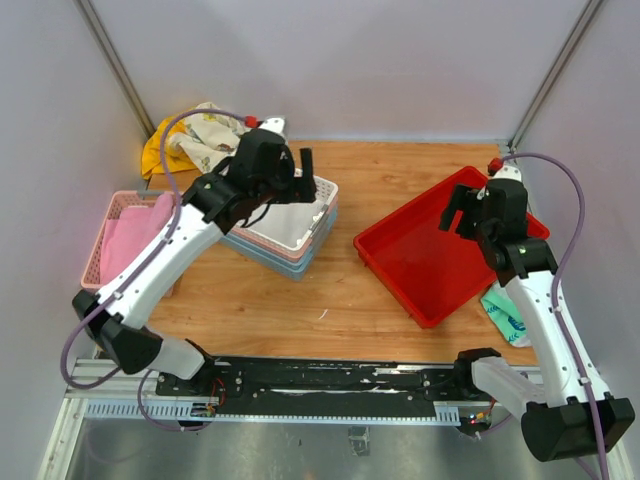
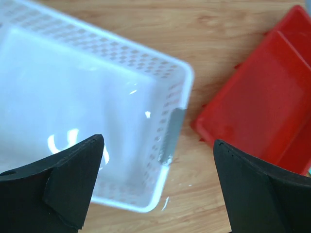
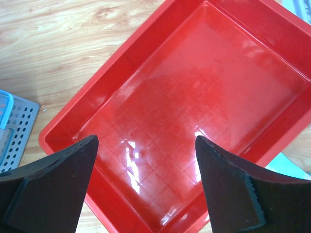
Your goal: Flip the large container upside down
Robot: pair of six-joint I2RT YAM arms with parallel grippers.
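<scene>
Jaws are seen spread and empty on the right gripper (image 3: 146, 140), the large container (image 3: 204, 82) lying open side up directly beneath. A rim is best pinched firmly before tipping. The left gripper (image 2: 158, 141), likewise released, is poised above a white basket (image 2: 73, 97).

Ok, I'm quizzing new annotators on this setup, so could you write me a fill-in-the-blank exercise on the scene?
1. The large container is coloured ____.
2. It rests on the table with its open side facing ____.
3. The right end effector hovers over it with its jaws ____.
4. The left end effector hangs above the ____ basket.

Missing words: red; up; open; white.
</scene>
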